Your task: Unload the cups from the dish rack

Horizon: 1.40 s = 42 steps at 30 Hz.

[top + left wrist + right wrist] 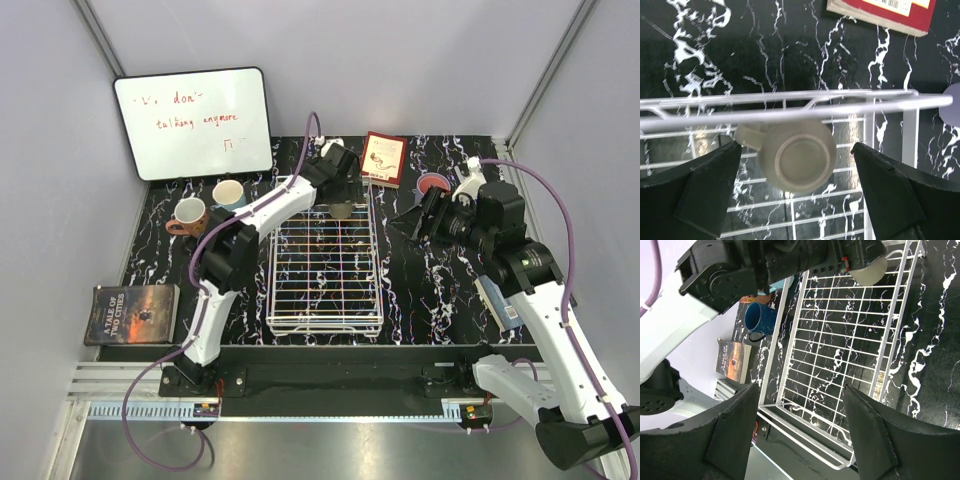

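The inverted grey-beige ceramic mug (797, 157), sitting between the fingers (705, 190) inside the white wire dish rack (715, 118), is being straddled by the wide-open left gripper (795, 149), and a snag on that rack's rim just ahead is being risked.

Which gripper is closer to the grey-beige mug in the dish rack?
Left. The left gripper hangs over the grey-beige mug, open fingers either side. The right gripper is off to the right of the dish rack.
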Available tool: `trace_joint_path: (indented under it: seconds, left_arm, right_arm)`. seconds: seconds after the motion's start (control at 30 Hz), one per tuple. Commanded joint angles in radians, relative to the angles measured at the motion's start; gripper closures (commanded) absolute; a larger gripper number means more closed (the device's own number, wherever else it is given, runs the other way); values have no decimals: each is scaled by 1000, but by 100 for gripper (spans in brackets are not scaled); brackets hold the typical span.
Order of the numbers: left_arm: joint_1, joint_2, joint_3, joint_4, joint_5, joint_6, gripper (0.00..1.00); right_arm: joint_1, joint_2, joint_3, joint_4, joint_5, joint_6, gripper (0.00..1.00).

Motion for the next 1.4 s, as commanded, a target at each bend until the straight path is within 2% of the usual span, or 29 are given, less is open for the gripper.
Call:
trace_joint_path:
  seconds: [0.0, 0.1, 0.17, 0.2, 0.27, 0.3, 0.33, 0.4, 0.43, 0.6, 0.77, 0.87, 0.93, 1.0, 1.13, 1.23, 1.3, 1.33, 1.37]
  left_arm:
    - [1, 56, 87, 22, -21, 12, 1]
    - [1, 76, 100, 21, -19, 28, 8]
    - [4, 76, 94, 19, -19, 32, 19]
    - [4, 73, 87, 19, -27, 37, 33]
    - [3, 55, 60, 21, -35, 38, 50]
    - [4, 47, 49, 21, -47, 40, 67]
    - [4, 32, 26, 19, -50, 40, 77]
    - [4, 12, 5, 22, -61, 41, 95]
    - [4, -5, -20, 19, -64, 41, 99]
    - [4, -100, -103, 22, -69, 32, 100]
    - [4, -293, -241, 69, -12, 12, 100]
    - [6, -414, -343, 135, 77, -17, 100]
    - [11, -508, -447, 198, 203, -37, 100]
    - [18, -603, -529, 321, 351, -87, 100]
    - [38, -732, -792, 615, 606, -243, 100]
    - [49, -787, -940, 964, 770, -389, 100]
    - [61, -797, -995, 1089, 851, -495, 100]
    - [64, -794, -1055, 1269, 875, -541, 100]
    - [69, -771, -1086, 1389, 919, -663, 100]
  right_arm:
    - [10, -23, -7, 0, 3, -21, 24]
    - [11, -29, -13, -6, 10, -19, 24]
    - [11, -28, -13, -11, 15, -21, 24]
    - [11, -26, -13, -13, 17, -24, 24]
    - [11, -22, -12, -10, 20, -24, 24]
    - [11, -17, -12, -10, 21, -22, 25]
    - [11, -13, -12, -10, 21, -25, 25]
    - [11, -8, -12, -5, 23, -22, 24]
    - [11, -9, -12, -2, 26, -21, 25]
    - [11, -6, -1, 6, 33, -19, 25]
    - [11, -5, 8, 12, 52, -16, 25]
    - [10, -2, 7, 23, 58, -7, 25]
    - [11, 0, 0, 38, 53, 9, 25]
    - [11, 0, -10, 58, 37, 33, 25]
    - [11, -5, -52, 127, -14, 87, 25]
    - [11, -17, -85, 190, -66, 134, 25]
    - [11, -28, -102, 216, -109, 160, 25]
    - [11, -32, -116, 242, -123, 165, 25]
    - [13, -40, -122, 254, -137, 177, 25]
